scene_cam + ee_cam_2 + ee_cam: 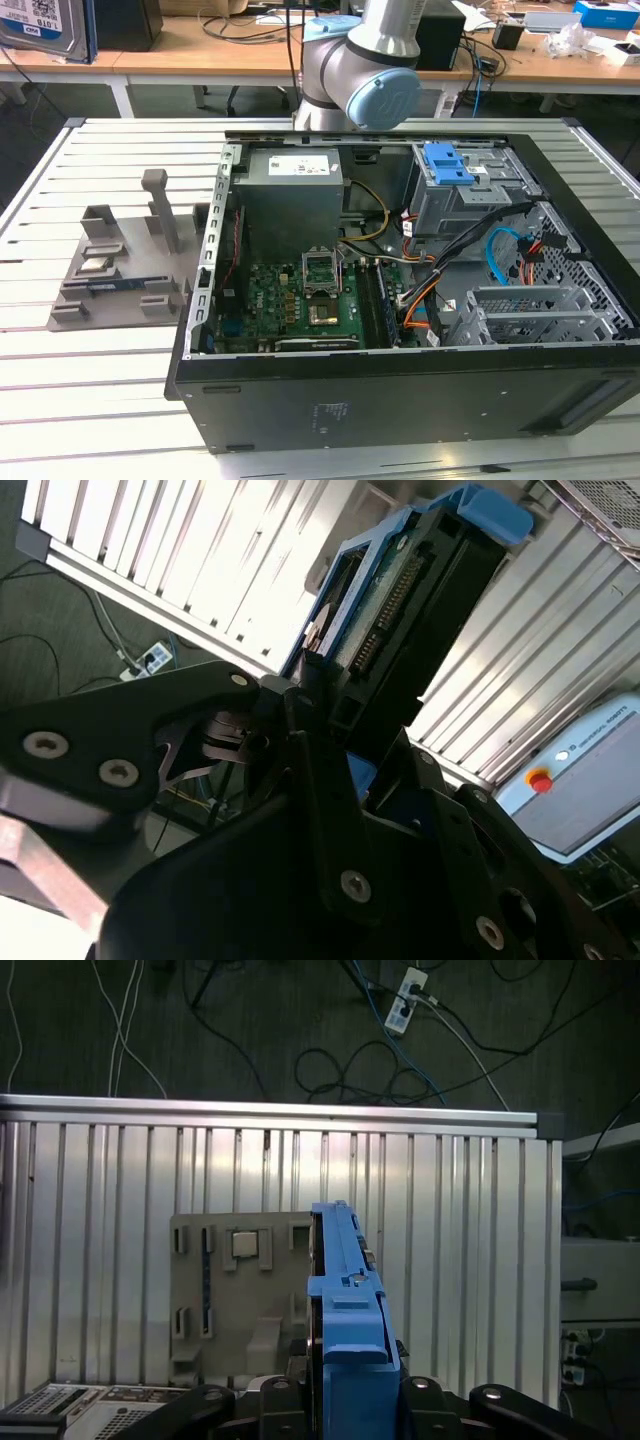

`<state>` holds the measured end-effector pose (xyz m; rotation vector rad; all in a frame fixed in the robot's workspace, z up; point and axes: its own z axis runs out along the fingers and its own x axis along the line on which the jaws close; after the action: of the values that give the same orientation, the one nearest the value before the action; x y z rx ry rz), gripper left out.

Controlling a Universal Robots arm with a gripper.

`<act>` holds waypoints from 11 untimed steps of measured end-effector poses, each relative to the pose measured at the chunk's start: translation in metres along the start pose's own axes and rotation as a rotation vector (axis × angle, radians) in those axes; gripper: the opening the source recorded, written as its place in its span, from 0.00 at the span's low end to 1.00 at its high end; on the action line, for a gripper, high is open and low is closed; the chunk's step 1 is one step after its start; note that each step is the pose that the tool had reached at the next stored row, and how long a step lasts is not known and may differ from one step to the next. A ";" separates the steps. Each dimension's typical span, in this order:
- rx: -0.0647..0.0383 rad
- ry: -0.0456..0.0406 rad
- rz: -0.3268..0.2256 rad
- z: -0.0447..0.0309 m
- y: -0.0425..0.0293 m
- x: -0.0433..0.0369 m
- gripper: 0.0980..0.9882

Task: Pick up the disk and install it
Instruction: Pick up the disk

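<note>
Holds disk [345, 1290] edge-on, clamped in end effector [350, 1405], high above table [100, 1210] and grey fixture [235, 1305]. Looks lifted clear: pick-up done. Not yet seated in open case [400, 405]; install left.

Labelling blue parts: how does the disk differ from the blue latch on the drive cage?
The disk is clamped in the pincer above the table; the blue latch sits on the drive cage. The disk carries a drive body; the latch none. Both show blue plastic.

Blue bracket on disk [345, 1280]; black gripper [350, 1400]; silver ribbed table [100, 1210]; grey fixture [250, 1305].
</note>
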<state>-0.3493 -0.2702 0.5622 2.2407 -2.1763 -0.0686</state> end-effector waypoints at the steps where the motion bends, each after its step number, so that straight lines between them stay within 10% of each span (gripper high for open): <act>1: 0.000 0.0000 0.000 -0.0012 0.0000 0.0000 0.30; 11: 0.000 -0.0001 0.000 -0.0027 -0.0030 0.0000 0.30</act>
<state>-0.3461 -0.2702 0.5649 2.2407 -2.1764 -0.0687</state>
